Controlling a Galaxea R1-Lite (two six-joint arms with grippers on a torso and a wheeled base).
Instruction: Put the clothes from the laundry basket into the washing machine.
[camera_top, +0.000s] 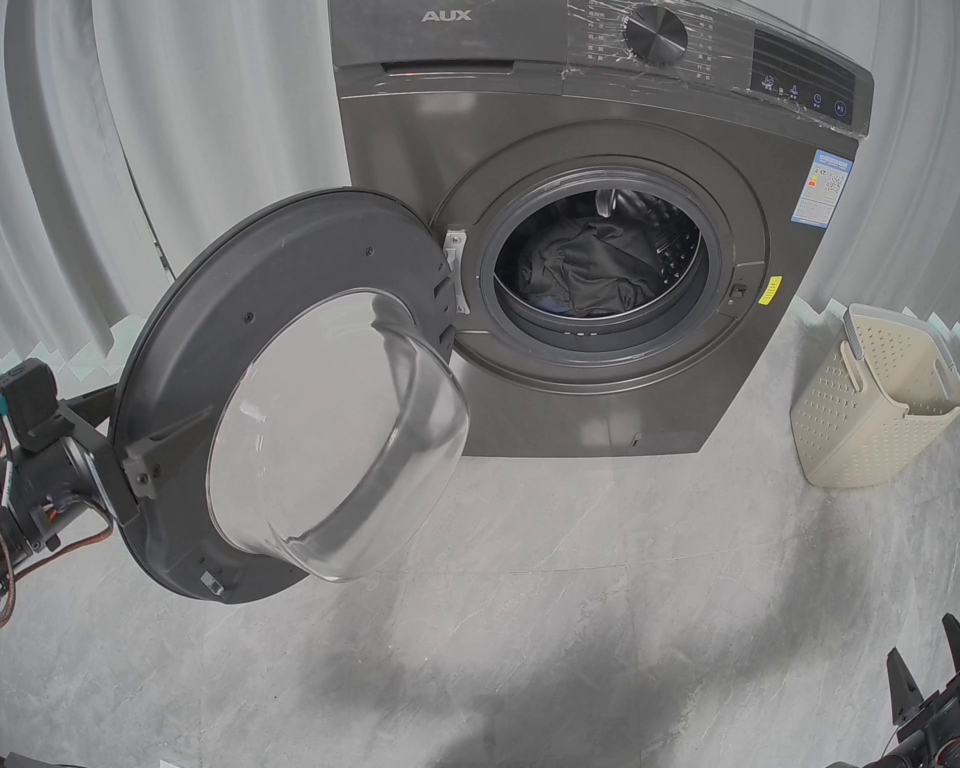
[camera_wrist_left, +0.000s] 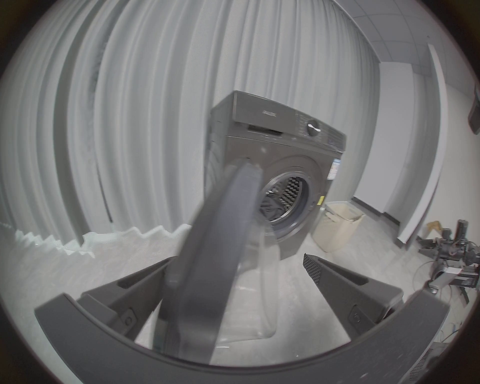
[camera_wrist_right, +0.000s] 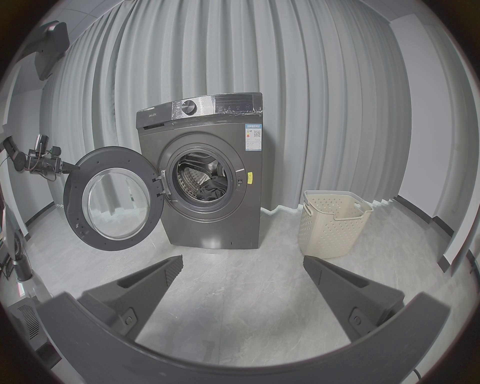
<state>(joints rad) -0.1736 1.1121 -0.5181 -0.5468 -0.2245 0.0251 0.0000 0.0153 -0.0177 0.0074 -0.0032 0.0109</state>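
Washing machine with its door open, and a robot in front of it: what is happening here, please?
The robot is handling the washing machine's door. The washing machine has its door wide open, and dark clothes lie inside. The left gripper is open, with the door's rim between its jaws. The right gripper is open too, holds nothing and is low, away from the machine. The laundry basket stands to the machine's right and looks empty, as far as its inside can be seen.
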